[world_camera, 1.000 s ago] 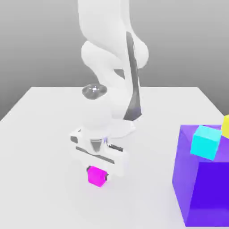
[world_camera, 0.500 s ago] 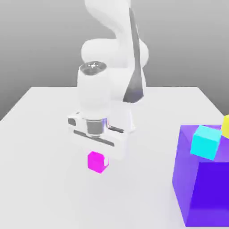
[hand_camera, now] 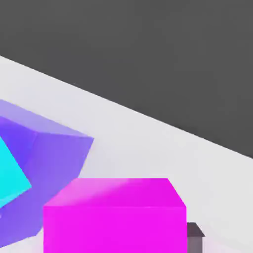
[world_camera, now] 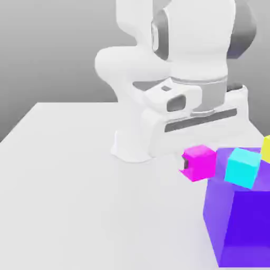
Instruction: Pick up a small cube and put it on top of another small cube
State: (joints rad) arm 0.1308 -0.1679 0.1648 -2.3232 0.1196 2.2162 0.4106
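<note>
Fingers (world_camera: 185, 162) closed on the pink cube (world_camera: 200, 163); cyan cube (world_camera: 243, 167) near them, on the purple block (world_camera: 248, 221)

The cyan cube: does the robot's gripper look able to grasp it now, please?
Probably not yet: the gripper already holds the magenta cube, so it likely must release that first. Nothing seems to cover the cyan cube on the purple block.
</note>
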